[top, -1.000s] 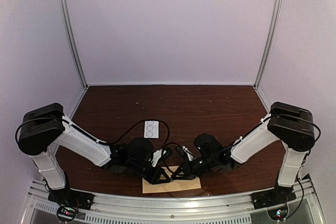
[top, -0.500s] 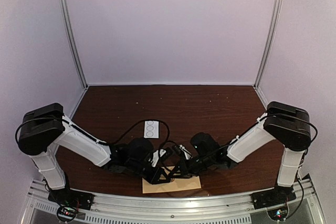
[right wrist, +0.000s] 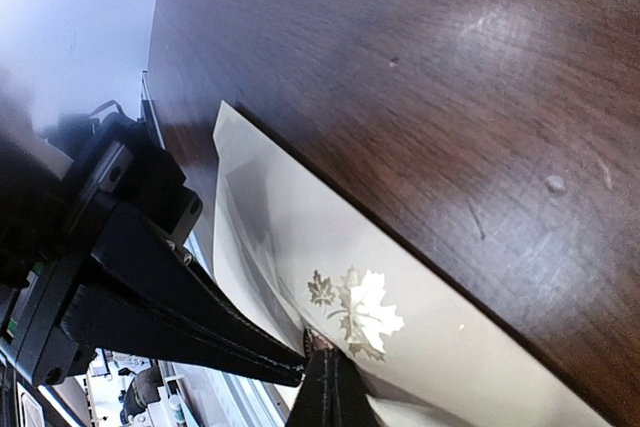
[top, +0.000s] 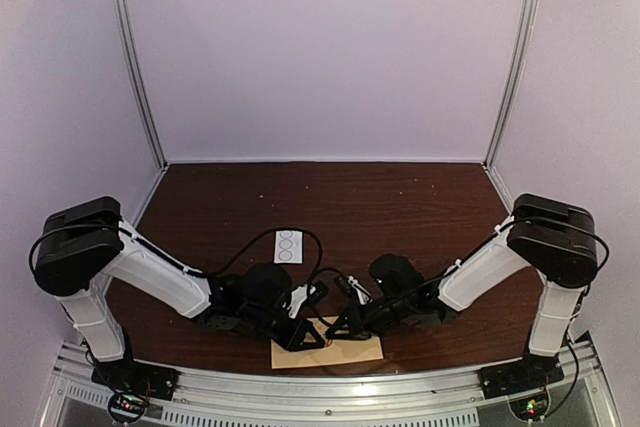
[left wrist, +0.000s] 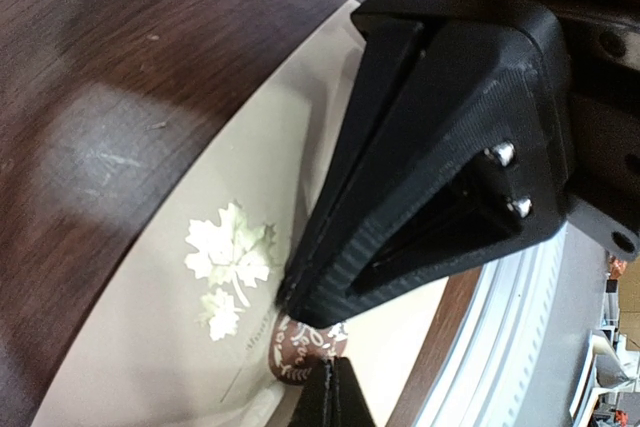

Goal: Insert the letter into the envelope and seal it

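Observation:
The tan envelope lies flat at the table's near edge, with a pale maple-leaf print on its flap. A small round brown sticker sits at the flap's tip. Both grippers meet over it. In the left wrist view my left gripper is shut, its tip on the sticker, and the right gripper's shut fingers come down from above onto the same spot. In the right wrist view my right gripper is shut beside the leaf print. The letter is hidden.
A small white card with round stickers lies on the dark wooden table behind the left gripper. An aluminium rail runs along the near edge just below the envelope. Pale walls enclose the table on three sides.
The right arm leaned slightly left and has come back nearly to where it was. The left arm, the envelope and both shut grippers have stayed put.

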Robot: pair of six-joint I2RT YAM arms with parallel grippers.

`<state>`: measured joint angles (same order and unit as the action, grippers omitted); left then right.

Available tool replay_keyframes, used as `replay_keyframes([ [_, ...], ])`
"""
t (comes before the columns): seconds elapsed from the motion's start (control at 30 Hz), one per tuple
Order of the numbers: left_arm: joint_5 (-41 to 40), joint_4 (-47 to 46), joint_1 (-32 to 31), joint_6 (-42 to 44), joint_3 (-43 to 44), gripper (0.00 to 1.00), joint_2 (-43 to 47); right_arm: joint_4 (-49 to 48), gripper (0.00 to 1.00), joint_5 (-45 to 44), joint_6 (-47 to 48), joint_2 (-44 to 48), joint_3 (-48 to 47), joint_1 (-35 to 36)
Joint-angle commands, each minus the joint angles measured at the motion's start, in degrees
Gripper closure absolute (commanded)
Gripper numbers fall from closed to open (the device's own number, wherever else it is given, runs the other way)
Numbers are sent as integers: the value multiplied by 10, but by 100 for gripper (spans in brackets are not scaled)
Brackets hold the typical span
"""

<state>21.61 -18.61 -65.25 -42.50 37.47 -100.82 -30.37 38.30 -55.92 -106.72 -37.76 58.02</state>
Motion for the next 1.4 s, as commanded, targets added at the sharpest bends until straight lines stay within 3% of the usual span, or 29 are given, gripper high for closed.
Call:
replay_keyframes([
  [0.0, -17, 19, -3, -5, -17, 100, 5, 38, 100, -36, 0, 5, 26, -5],
  [0.37, -18, 15, -3, -5, -18, 100, 5, 53, 100, -49, 6, 17, 32, -5],
  [0.67, -70, 19, -3, -6, -25, 100, 61, -13, 100, -27, 11, 68, 48, -4],
  [0.73, -95, 22, -3, -6, -38, 97, 110, -14, 100, -28, 28, 109, 49, -2],
  [0.9, -168, 50, -3, 6, -54, 77, 230, 39, 99, -53, 87, 206, 36, -1],
  [1.03, -248, 95, 5, 42, -28, 49, 275, 112, 69, -114, 159, 269, 8, -6],
  [1.17, -262, 98, 48, 84, 18, 27, 261, 157, 37, -168, 212, 294, -26, -29],
  [1.27, -246, 76, 97, 120, 57, 19, 228, 174, 21, -200, 251, 286, -54, -57],
  [1.37, -229, 53, 150, 162, 97, 16, 184, 191, 17, -217, 283, 257, -93, -93],
])
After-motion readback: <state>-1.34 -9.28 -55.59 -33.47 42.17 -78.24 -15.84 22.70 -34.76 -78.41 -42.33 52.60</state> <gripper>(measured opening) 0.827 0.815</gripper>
